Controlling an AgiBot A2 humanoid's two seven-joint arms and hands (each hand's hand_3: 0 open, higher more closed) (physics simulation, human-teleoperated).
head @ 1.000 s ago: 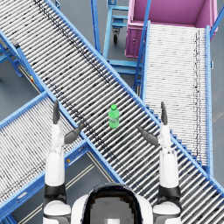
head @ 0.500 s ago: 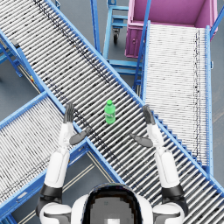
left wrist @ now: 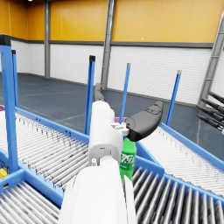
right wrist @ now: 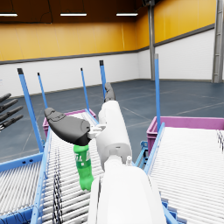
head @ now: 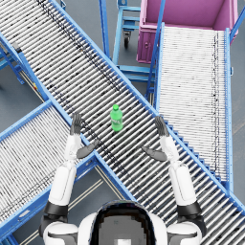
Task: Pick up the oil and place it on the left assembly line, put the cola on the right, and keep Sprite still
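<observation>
Your green Sprite bottle [head: 116, 118] mid-frame, white label lettering blurred, between left hand [head: 76, 139] and right hand [head: 161, 141], fingers apart.

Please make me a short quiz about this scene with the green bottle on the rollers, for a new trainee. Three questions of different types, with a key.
1. True or false: neither the left hand nor the right hand touches the green bottle.
2. Where does the bottle stand? A) on the middle roller conveyor; B) on the floor; C) on the left conveyor.
3. Fill in: the pink bin stands at the far end of the ___ conveyor.
Key: 1 true; 2 A; 3 right.
</observation>
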